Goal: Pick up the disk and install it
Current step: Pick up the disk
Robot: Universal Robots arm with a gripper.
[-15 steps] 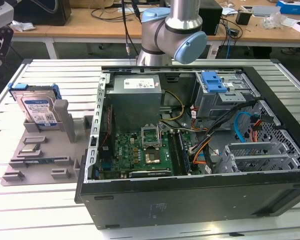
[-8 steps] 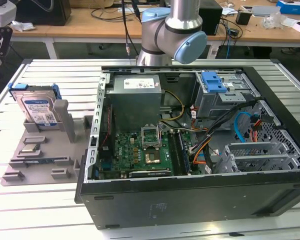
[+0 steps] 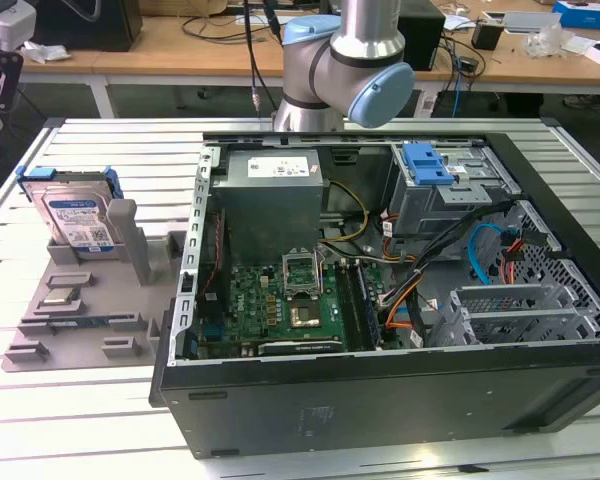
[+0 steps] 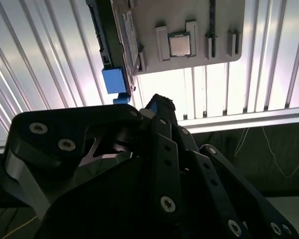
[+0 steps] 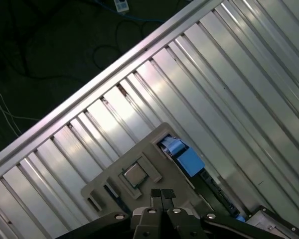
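Right, exterior view first: disk [image 3: 75, 218] stands on edge in grey holder [image 3: 110, 300] on bench [image 3: 110, 150], at exterior view's left, right beside open computer case [image 3: 380, 300]. Arm [image 3: 345, 60] rises behind case. First wrist view: I see claw [image 5: 162, 194] tips pressed together, nothing between them, holder below, disk's blue frame just beyond. Second wrist view: claw over holder's edge, blue frame near tip.
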